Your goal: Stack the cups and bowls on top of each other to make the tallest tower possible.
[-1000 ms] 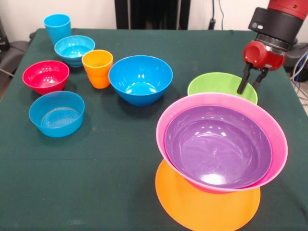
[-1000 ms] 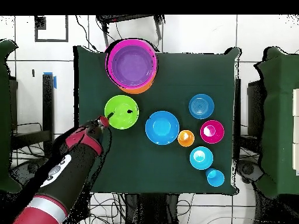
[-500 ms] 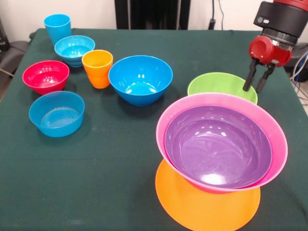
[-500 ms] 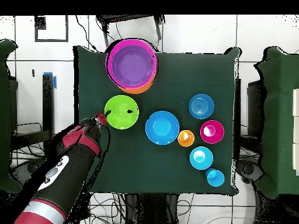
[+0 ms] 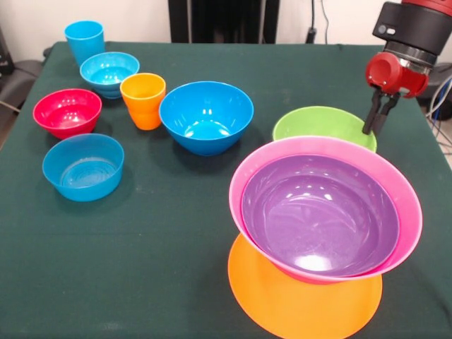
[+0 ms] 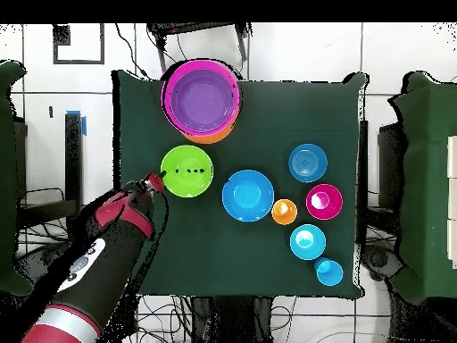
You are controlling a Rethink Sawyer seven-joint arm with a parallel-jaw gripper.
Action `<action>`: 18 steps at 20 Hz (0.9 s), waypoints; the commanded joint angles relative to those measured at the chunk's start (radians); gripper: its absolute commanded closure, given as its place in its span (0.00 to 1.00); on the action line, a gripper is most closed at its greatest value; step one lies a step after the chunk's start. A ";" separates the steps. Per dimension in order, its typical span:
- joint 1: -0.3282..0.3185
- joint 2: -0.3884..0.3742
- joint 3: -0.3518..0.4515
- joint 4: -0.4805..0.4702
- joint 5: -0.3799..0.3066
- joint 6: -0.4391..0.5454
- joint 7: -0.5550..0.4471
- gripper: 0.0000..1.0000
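The tower stands at the front right: an upturned orange bowl (image 5: 304, 305) as base, with a pink bowl (image 5: 248, 176) and a purple bowl (image 5: 318, 212) nested in it. The green bowl (image 5: 318, 124) sits on the table just behind it. My gripper (image 5: 373, 126) is at the green bowl's right rim, its fingers closed together on the rim. In the overhead view the gripper (image 6: 161, 183) is at the green bowl's (image 6: 186, 171) lower left edge. The orange cup (image 5: 143, 100) and the light blue cup (image 5: 85, 41) stand upright at the left.
A large blue bowl (image 5: 206, 116) sits mid-table next to the orange cup. A red bowl (image 5: 67, 111) and two small light blue bowls (image 5: 109, 73) (image 5: 83, 166) are at the left. The table (image 5: 176, 247) is covered in dark green cloth.
The gripper rose and moved to the green bowl's right rim, then its fingers closed from spread to together on the rim. The green bowl shifted slightly.
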 commanded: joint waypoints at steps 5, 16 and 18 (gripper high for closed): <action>-0.017 0.022 0.106 -0.040 0.014 0.098 0.135 1.00; -0.008 0.008 0.088 -0.027 0.019 0.052 0.159 1.00; -0.011 -0.022 0.097 0.001 0.016 -0.002 0.173 1.00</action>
